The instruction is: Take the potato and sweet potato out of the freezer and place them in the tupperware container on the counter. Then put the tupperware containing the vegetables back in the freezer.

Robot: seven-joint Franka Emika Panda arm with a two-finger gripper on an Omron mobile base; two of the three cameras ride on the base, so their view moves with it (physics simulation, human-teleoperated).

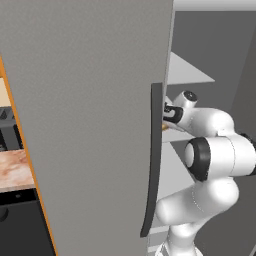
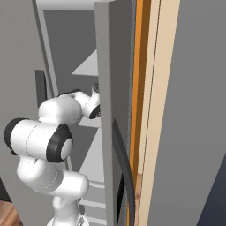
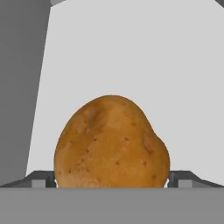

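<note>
One potato (image 3: 111,144) is sitting between our gripper (image 3: 111,178) fingers, jaws apparently clamping it, over one pale freezer (image 1: 90,125) shelf (image 3: 131,57).

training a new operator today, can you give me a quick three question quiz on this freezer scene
1. True or false: the freezer door stands open.
2. What fills the middle of the hand view? A) potato B) sweet potato C) toaster
3. Fill in: the door's long dark curved ____ runs down its edge.

Key: 1 true. 2 A, the tan-golden lump sits between the end effector tips; actual contact cannot be told. 3 handle.
</note>
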